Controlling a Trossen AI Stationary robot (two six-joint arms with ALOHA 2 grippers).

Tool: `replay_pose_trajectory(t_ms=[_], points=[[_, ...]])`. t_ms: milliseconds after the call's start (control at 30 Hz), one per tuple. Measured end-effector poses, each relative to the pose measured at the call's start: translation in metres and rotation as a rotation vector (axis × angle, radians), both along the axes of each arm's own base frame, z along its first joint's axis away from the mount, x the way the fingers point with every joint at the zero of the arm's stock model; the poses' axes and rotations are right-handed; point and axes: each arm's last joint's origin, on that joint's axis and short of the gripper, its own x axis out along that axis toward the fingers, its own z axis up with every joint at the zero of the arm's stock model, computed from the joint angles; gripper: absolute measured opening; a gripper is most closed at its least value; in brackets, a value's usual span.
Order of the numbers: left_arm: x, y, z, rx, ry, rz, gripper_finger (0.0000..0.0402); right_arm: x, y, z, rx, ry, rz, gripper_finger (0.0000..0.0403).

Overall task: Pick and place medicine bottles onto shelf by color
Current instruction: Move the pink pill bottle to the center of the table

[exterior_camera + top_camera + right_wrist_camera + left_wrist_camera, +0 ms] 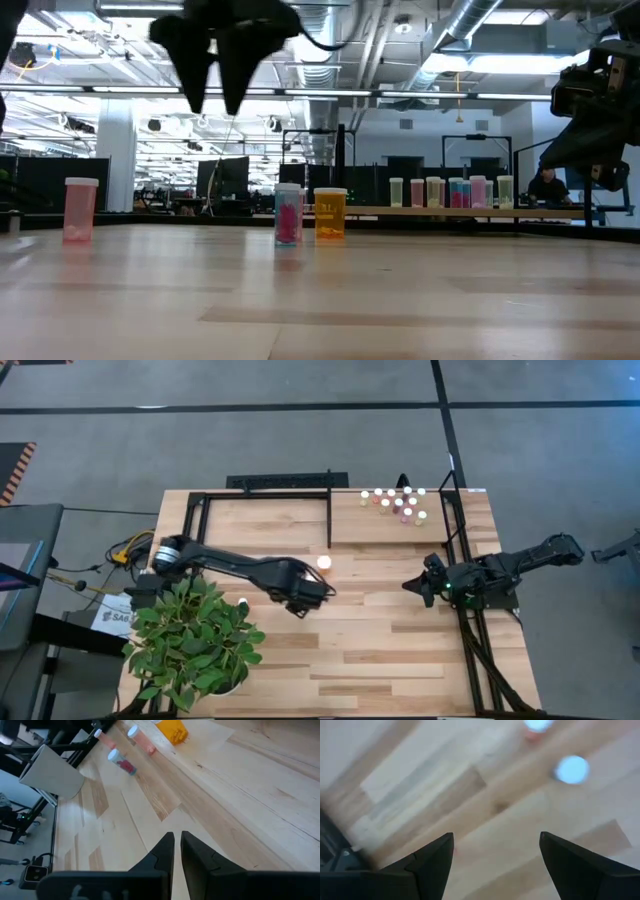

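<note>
High view shows the left gripper [322,592] out over the middle of the table, with one loose white-capped bottle [324,562] just beyond its tips, toward the shelf [262,520]; a second white cap [242,602] sits behind it, close to the plant [195,645]. That first bottle stands upright, long axis vertical, so I judge the coming move to be a short reach forward and a drop straight down over the cap. The left gripper is far nearer to it than the right gripper [418,586], which waits well off to the other side by the black frame bar. In the left wrist view the left fingers [432,857] are spread wide with nothing between them, and two blurred caps lie ahead of the tips. In the right wrist view the right fingers [167,847] stand almost closed, only a thin slit between them, holding nothing. The low view shows three loose bottles standing on the table: a pink one [80,208] off alone, then a pink one [288,214] and a larger orange bottle [330,213] side by side. A cluster of vials [397,502] already stands on the shelf, far ahead of both grippers. Any label on the orange bottle is too small to read; a white card near the plant shows the letters "SAG", the rest hidden.
</note>
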Motion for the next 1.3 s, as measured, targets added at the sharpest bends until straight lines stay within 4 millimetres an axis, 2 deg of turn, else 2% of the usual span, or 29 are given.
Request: replay_pose_trajectory(t_ms=[133, 333, 533, 800, 1100, 1200, 1300], points=[[-0.032, 0.003, -0.010, 0.036, 0.001, 0.074, 0.0281, 0.000, 0.000, 0.000, 0.000, 0.000, 0.000, 0.0056], [-0.080, 0.010, -0.040, -0.053, -0.006, 0.212, 0.0281, 0.000, 0.000, 0.000, 0.000, 0.000, 0.000, 0.0056], [-0.113, 0.013, -0.063, -0.097, -0.065, 0.319, 0.0281, 0.000, 0.000, 0.000, 0.000, 0.000, 0.000, 0.0056], [-0.127, 0.014, -0.092, -0.145, -0.062, 0.430, 0.0281, 0.000, 0.000, 0.000, 0.000, 0.000, 0.000, 0.0056], [-0.128, 0.015, -0.105, -0.159, -0.113, 0.488, 0.0279, 0.000, 0.000, 0.000, 0.000, 0.000, 0.000, 0.0056], [-0.128, 0.015, -0.105, -0.156, -0.114, 0.509, 0.0261, 0.000, 0.000, 0.000, 0.000, 0.000, 0.000, 0.0056], [-0.128, 0.015, -0.105, -0.151, -0.117, 0.515, 0.0225, 0.000, 0.000, 0.000, 0.000, 0.000, 0.000, 0.0056]])
